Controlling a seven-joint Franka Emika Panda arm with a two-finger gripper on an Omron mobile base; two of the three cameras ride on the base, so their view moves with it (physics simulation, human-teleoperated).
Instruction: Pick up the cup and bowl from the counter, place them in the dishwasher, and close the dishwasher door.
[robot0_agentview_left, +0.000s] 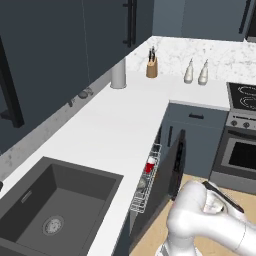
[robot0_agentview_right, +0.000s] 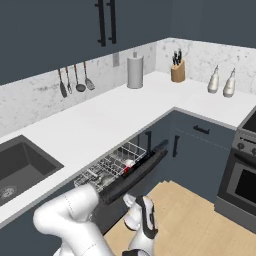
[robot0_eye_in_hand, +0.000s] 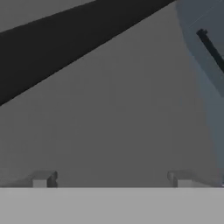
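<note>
Place: I'm looking at a home kitchen.
Signs: sink (robot0_agentview_left: 55, 210), oven (robot0_agentview_left: 240, 150), knife block (robot0_agentview_right: 177, 70), dishwasher (robot0_agentview_right: 131, 167), hanging utensils (robot0_agentview_right: 75, 80).

The long white L-shaped countertop (robot0_agentview_left: 115, 125) looks smooth and matt, like plain laminate. Behind it the backsplash (robot0_agentview_right: 35, 107) is speckled white marble. The sunken dark grey sink (robot0_agentview_left: 55, 200) has a dull, stone-like finish. The dishwasher's pull-out rack (robot0_agentview_right: 117, 162) is thin grey wire, and its flat dark blue-grey door (robot0_agentview_right: 137, 172) looks matt. The floor (robot0_agentview_right: 190, 225) is pale wood. The knife block (robot0_agentview_left: 152, 67) looks wooden.
</note>
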